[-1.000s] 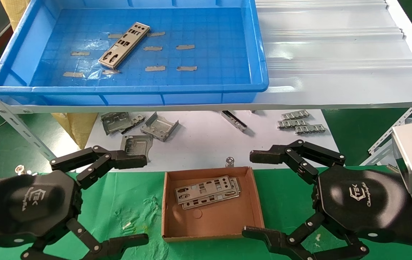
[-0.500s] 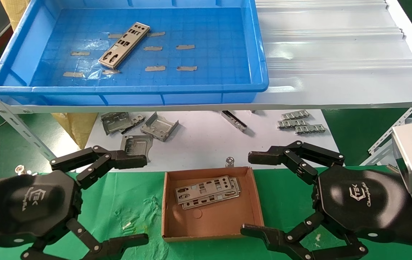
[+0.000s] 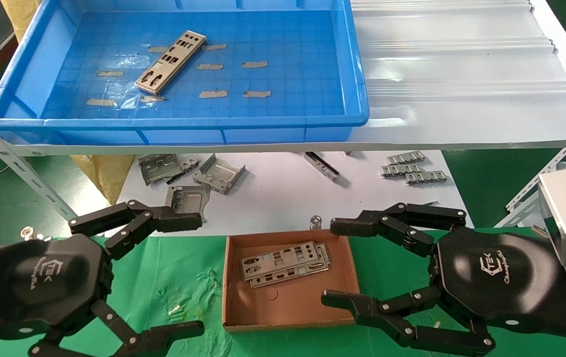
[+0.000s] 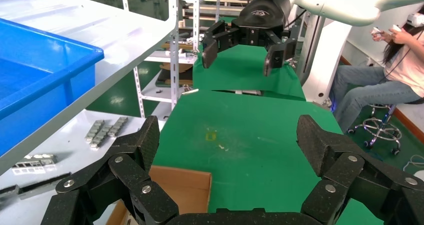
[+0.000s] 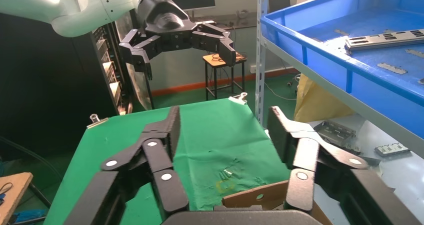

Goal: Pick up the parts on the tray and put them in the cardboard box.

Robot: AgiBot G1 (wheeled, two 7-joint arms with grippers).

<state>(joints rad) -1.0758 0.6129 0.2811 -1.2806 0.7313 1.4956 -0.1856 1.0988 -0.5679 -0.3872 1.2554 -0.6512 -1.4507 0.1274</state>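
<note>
One silver-grey punched plate, a part (image 3: 170, 62), lies diagonally on the floor of the blue tray (image 3: 174, 121) on the upper shelf; the right wrist view shows it too (image 5: 385, 39). Two more such plates (image 3: 283, 264) lie stacked in the brown cardboard box (image 3: 290, 307) on the green cloth. My left gripper (image 3: 184, 275) hangs open, empty, to the left of the box. Over the box's right wall my right gripper (image 3: 335, 263) is also open and empty. The box's wall shows low in both wrist views (image 4: 187, 187) (image 5: 260, 195).
On the white sheet under the shelf lie folded grey brackets (image 3: 218, 173), comb-like strips (image 3: 414, 171) and a small bolt (image 3: 316, 219). The white corrugated sheet (image 3: 461, 74) covers the shelf to the right of the tray. A slotted shelf post (image 3: 15, 158) slants at left. A seated person (image 4: 385, 80) shows in the left wrist view.
My right gripper has stayed in place, but its fingers have narrowed somewhat while staying open. The left gripper and the plates have not moved.
</note>
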